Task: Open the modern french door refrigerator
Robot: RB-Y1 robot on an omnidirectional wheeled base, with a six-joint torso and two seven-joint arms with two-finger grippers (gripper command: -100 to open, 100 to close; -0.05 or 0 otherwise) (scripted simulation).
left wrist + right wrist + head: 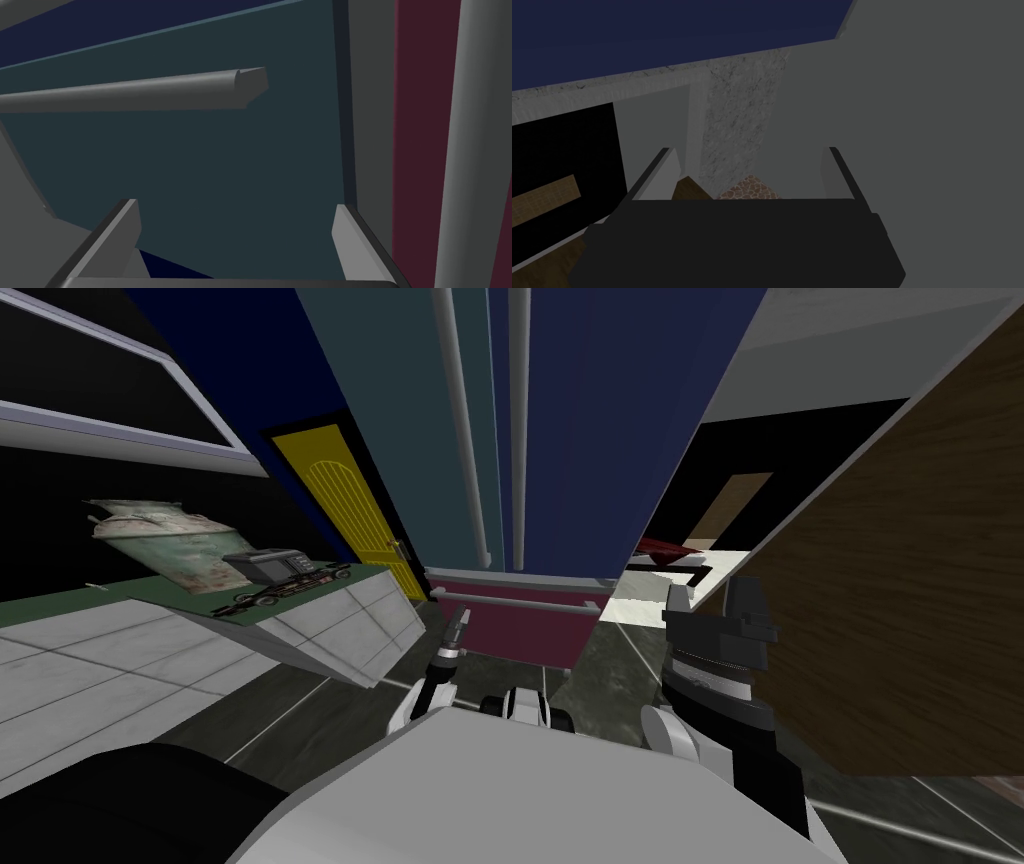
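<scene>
The refrigerator stands straight ahead, with a teal left door (400, 418) and a dark blue right door (610, 418). Each door carries a long grey handle, the left handle (463, 438) beside the right handle (517, 428). Below them is a maroon drawer (520, 628) with its own grey bar. My left gripper (457, 626) is open, low in front of the drawer and under the left handle's lower end. In the left wrist view the left gripper (237, 240) faces the teal door (200, 165), and the handle's end (250, 82) lies ahead, apart from the fingers. My right gripper (715, 608) (749, 172) is open and holds nothing.
A white tiled counter (330, 623) with a green top and a dark appliance (265, 563) runs along my left. A yellow door (355, 503) stands beside the fridge. A brown wooden panel (900, 618) is close on my right, next to the right arm. Dark floor (590, 673) lies before the fridge.
</scene>
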